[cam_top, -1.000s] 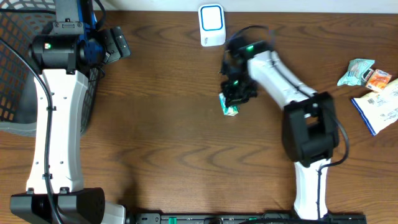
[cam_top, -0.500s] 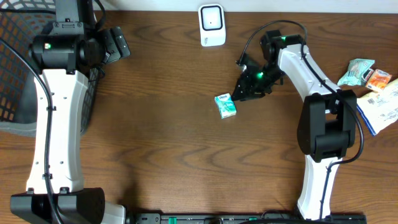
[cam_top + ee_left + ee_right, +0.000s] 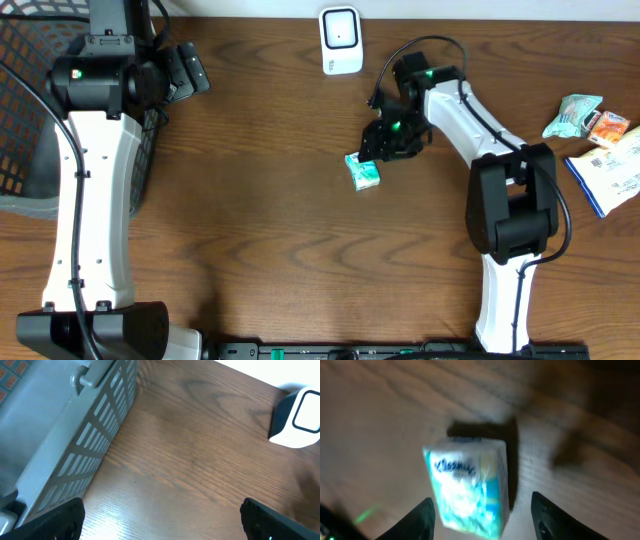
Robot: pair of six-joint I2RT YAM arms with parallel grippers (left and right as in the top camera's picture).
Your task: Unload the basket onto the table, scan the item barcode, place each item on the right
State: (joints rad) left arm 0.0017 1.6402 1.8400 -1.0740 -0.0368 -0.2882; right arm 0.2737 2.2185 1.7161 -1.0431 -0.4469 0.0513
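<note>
Both open — right jaws straddling tissue pack on desk, left jaws idle. Centre, close squarely on long sides — leave flat faces clear for scanner.

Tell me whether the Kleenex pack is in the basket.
No, the Kleenex pack lies on the wooden table, well apart from the basket.

Blurring the right wrist view, smearing the tissue pack and dropping a dark shadow just above and right of it. Glowing green low at the pack's left. Lighting the overhead table evenly and crisply.
</note>
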